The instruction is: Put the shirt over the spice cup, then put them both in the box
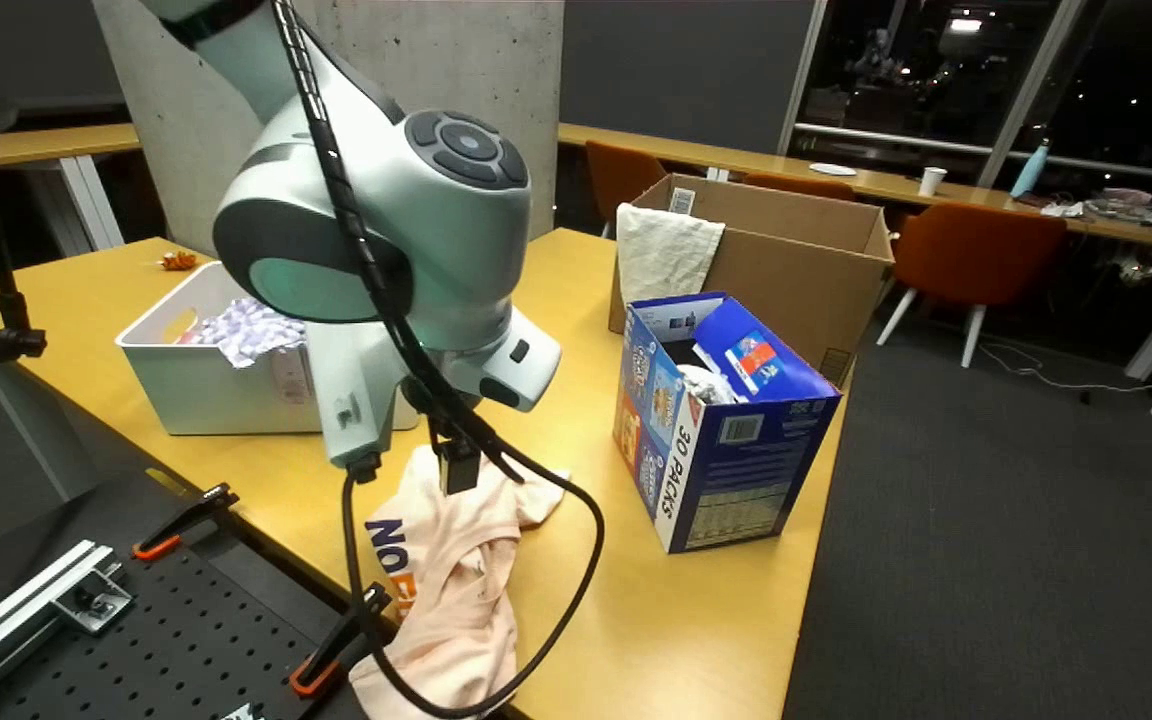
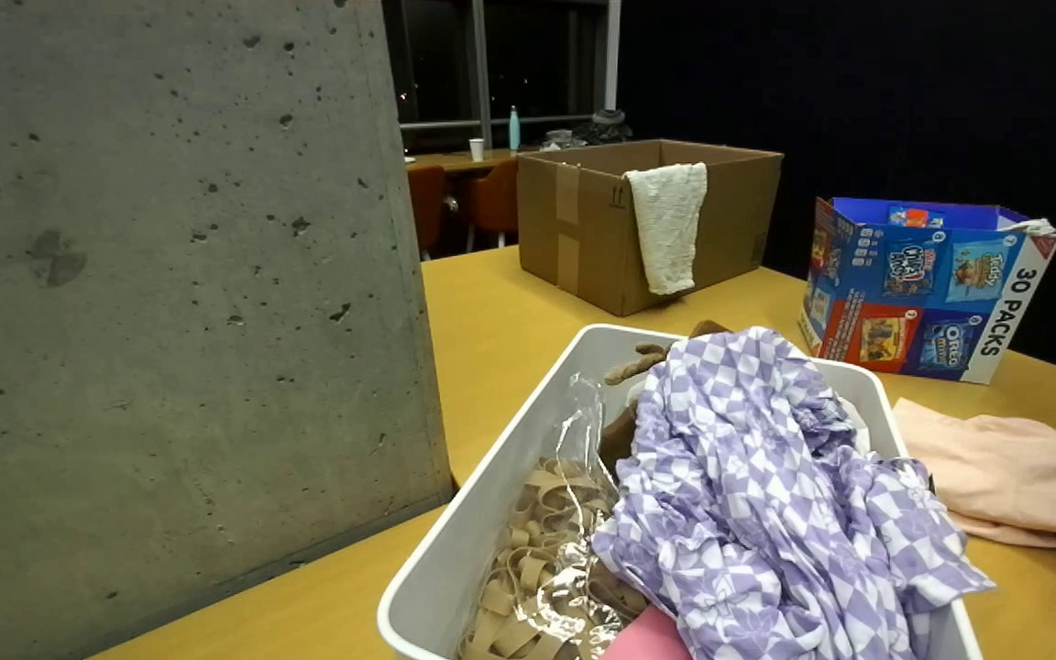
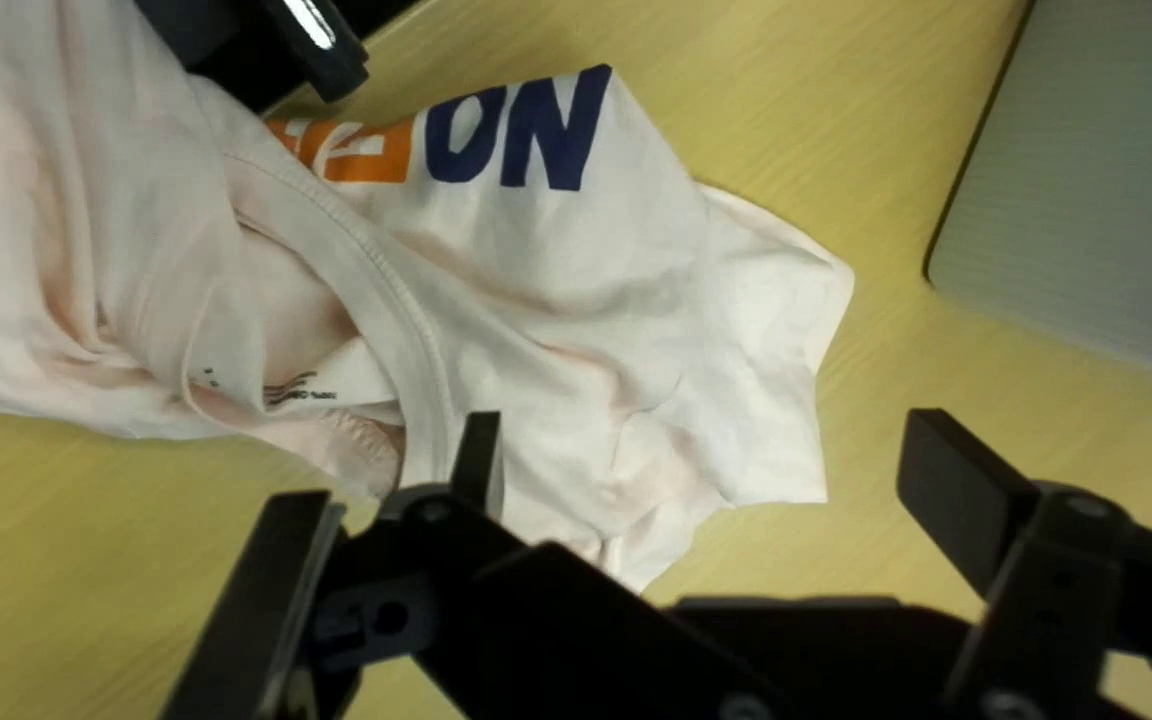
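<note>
A: Your jaws stand wide apart, with nothing gripped. The peach T-shirt [image 3: 576, 300] lies rumpled on the tabletop [image 1: 656, 620], below them and mostly off toward the left of the wrist view, so your gap spans only one end of it.

B: Which way does it run from you?

A: From upper left to lower right in the wrist view, roughly along the line you would close on. One of your fingertips appears over cloth, just beside the neckband [image 3: 426, 350]; its partner appears over bare wood past the shirt's end. I'd judge you want to shift toward the neck opening and turn so that you pinch across the folds. Your height above the cloth you can't read well here.

B: Mind the black-and-orange clamp [image 1: 341, 640] at the shirt's side; whether it touches the fabric, you can't tell. A drag that way might snag.

A: For landmarks, you have navy "NO" beside orange lettering, upside down in the wrist view, and small print inside the collar. The fabric looks soft and thin, so it should bunch easily.

B: You won't find the spice cup in any view. Your box could be the cardboard box [image 1: 786, 285] or the blue snack carton [image 1: 746, 470].
</note>
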